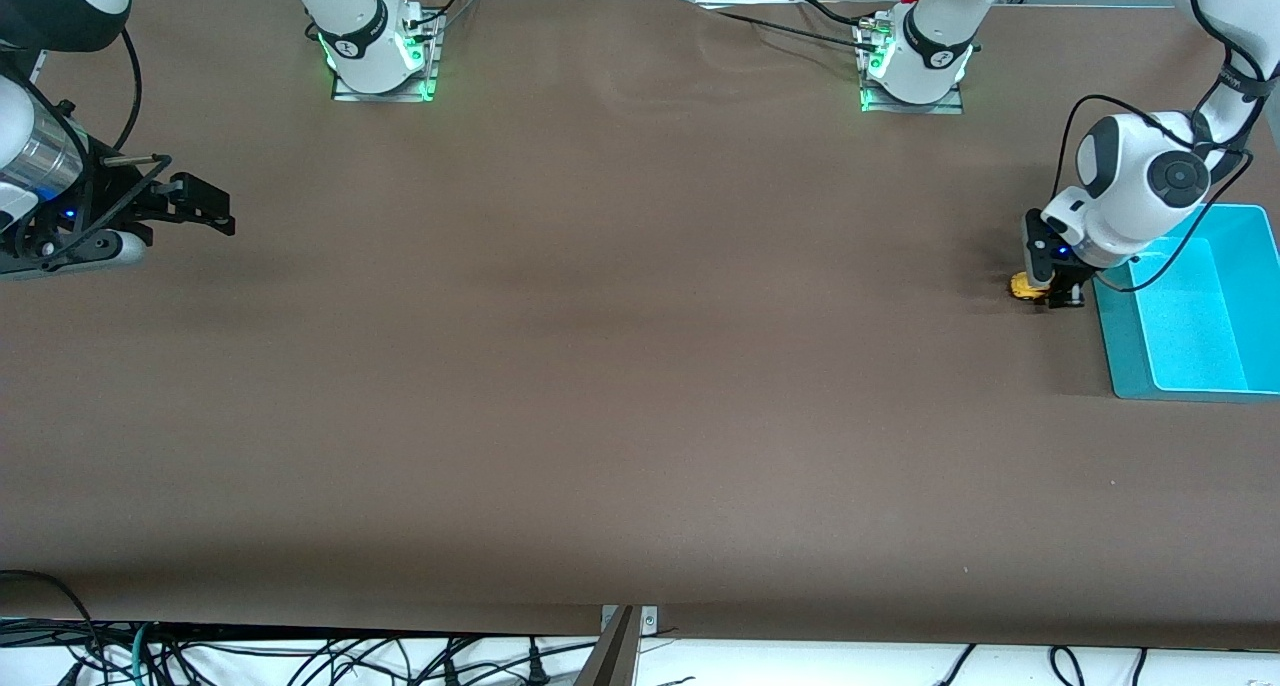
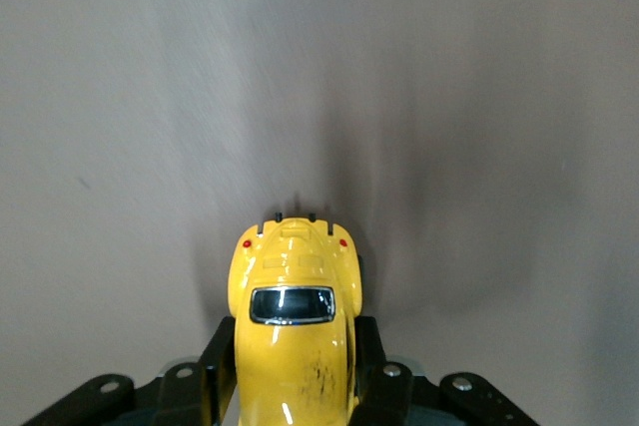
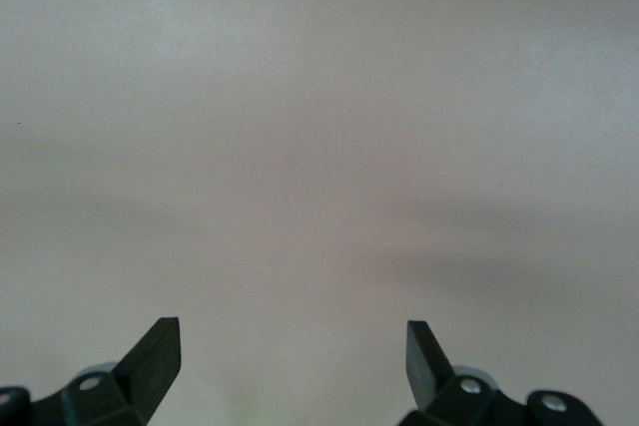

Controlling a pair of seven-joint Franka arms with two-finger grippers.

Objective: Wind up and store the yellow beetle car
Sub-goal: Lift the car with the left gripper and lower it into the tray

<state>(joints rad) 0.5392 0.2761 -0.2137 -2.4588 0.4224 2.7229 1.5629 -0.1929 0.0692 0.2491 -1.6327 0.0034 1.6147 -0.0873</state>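
Yellow beetle car (image 2: 295, 341) between left fingers (image 2: 213, 376)

even overhead light, soft shadows on brown table (image 1: 600, 366), green base LEDs glowing, wrist views slightly hazy

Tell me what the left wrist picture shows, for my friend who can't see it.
A tiny shiny yellow beetle toy car is pinched between the two black fingers of the left hand. Under it is plain brown table.
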